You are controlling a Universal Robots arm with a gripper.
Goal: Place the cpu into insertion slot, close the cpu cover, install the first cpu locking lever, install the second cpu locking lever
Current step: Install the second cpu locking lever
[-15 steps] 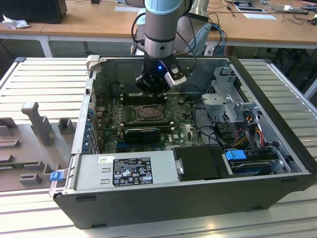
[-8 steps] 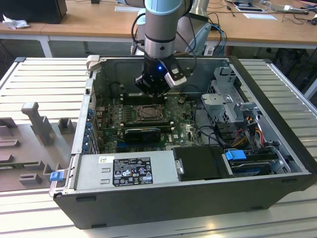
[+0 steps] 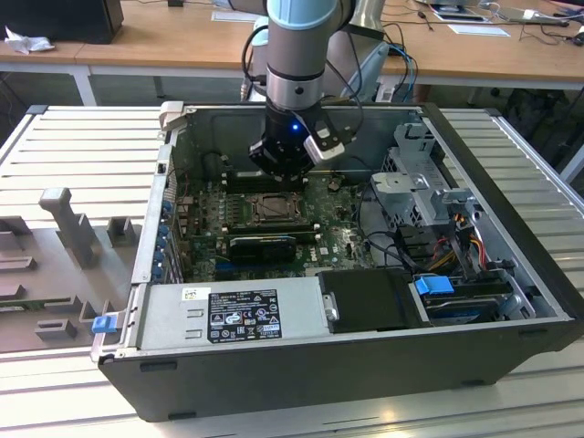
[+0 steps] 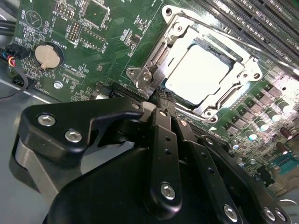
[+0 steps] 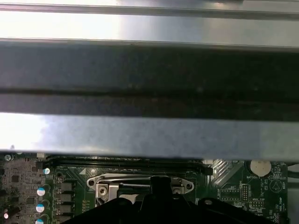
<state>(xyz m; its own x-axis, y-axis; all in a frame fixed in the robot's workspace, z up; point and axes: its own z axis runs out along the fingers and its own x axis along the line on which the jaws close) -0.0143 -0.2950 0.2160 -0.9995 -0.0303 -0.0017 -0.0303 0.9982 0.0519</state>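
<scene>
Green motherboard [image 3: 338, 233]: lies flat inside the open computer case [image 3: 511, 301].
Insertion slot [image 4: 198, 70]: near the board's middle, directly below the arm.
Cpu cover [image 4: 154, 56]: dull-silver frame, down over the slot.
Cpu [image 4: 198, 67]: pale square seated in the cover's window.
Gripper [image 4: 156, 98]: black fingers pressed together, tips at the cover's edge.

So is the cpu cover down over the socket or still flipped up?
Down: the cpu cover lies flat around the cpu, which shows through its window.

The cpu [image 4: 198, 70] sits in the insertion slot [image 4: 224, 58], framed by the cpu cover [image 4: 175, 35] — the gripper [image 4: 156, 100] just beside the cover's edge.
</scene>
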